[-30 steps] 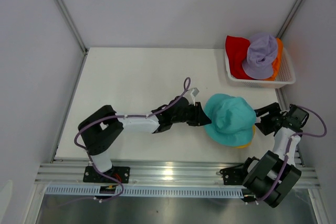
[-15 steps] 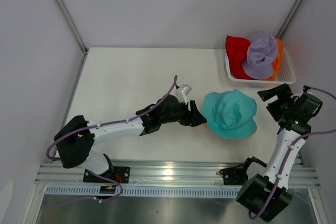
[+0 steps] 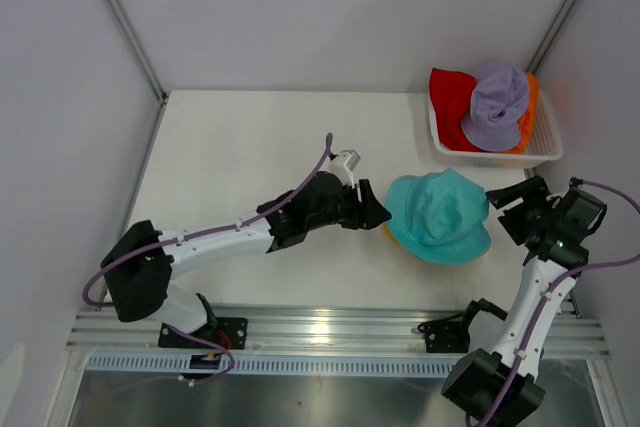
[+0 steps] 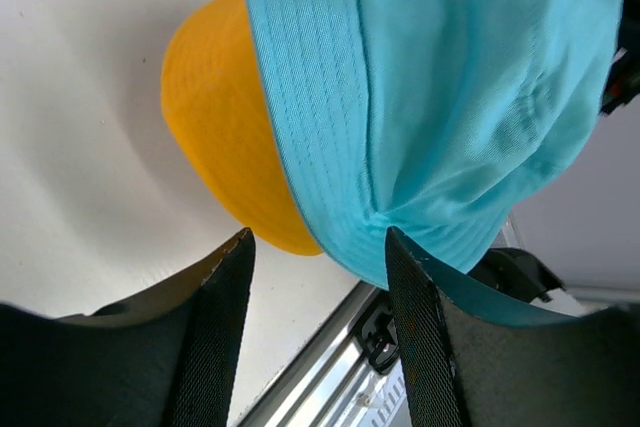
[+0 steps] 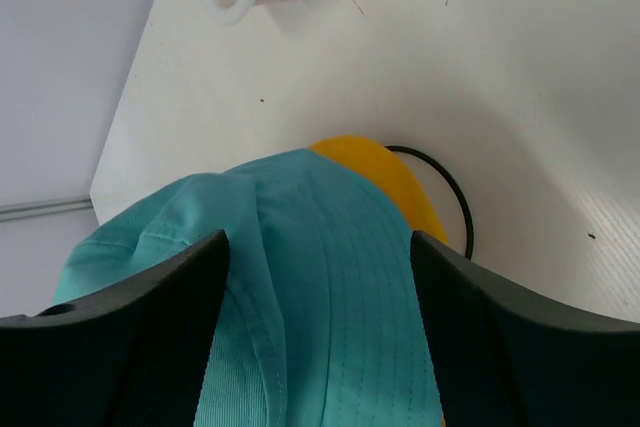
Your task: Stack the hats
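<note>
Where the soft teal bucket hat (image 3: 438, 217) sits, toward the table's (image 3: 250, 157) near-right part, its stitched, ribbed brim flops over a yellow hat (image 4: 225, 137) underneath. Only a rounded sliver of the yellow shows at the left & front, and a thin black cord curves out from below the yellow cloth. Left arm stretches low across the table from the near-left corner, w/ the left gripper (image 3: 380, 215) just beside the teal brim's left edge, fingers apart, nothing pinched btwn them. Right arm rises from the near-right corner, elbow bent, right gripper (image 3: 508, 213) facing the brim's right side, fingers spread wide & empty. White mesh plastic basket (image 3: 497, 158) in the far-right corner holds a lavender hat (image 3: 495, 107) atop a red hat (image 3: 450, 97) & an orange hat (image 3: 532, 97), all crumpled fabric. Open tabletop spreads from the left arm to the far & left edges; the right gripper hangs close to the right edge.
</note>
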